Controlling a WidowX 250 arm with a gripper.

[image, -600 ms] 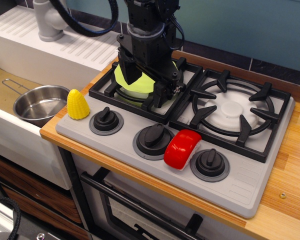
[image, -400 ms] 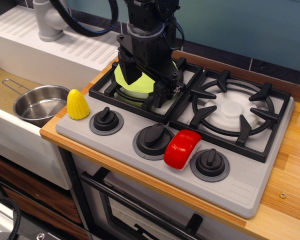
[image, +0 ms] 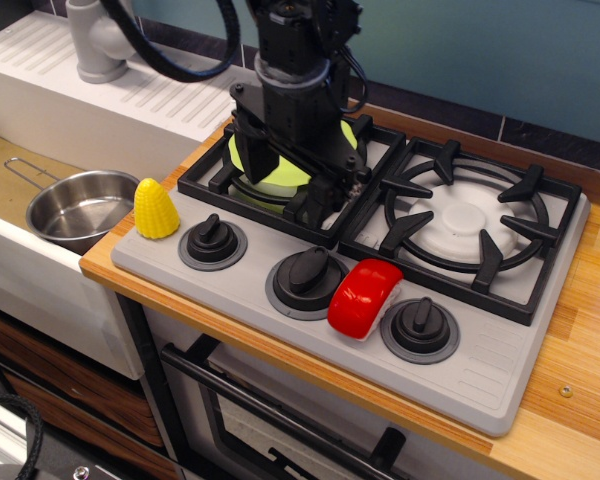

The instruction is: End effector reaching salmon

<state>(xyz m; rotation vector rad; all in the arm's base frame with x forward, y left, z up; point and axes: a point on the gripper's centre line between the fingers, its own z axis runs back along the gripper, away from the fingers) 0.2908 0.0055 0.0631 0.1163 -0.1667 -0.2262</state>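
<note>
Hanging over the left burner, the gripper (image: 285,185) has its prongs spread apart with nothing between them, above a green plate (image: 280,172) on the grate. Salmon (image: 364,297) lies at about five o'clock from it, well apart, on the stove's (image: 500,375) front panel between two knobs (touching the right one (image: 419,325)). Corn (image: 156,209) stands at the panel's left end.

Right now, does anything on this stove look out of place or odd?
Yes. The red salmon lies on the control panel between the middle knob and the right knob, touching or nearly touching both. A lime-green plate sits on the left burner grate, under the gripper. The yellow corn stands at the panel's left edge.
</note>
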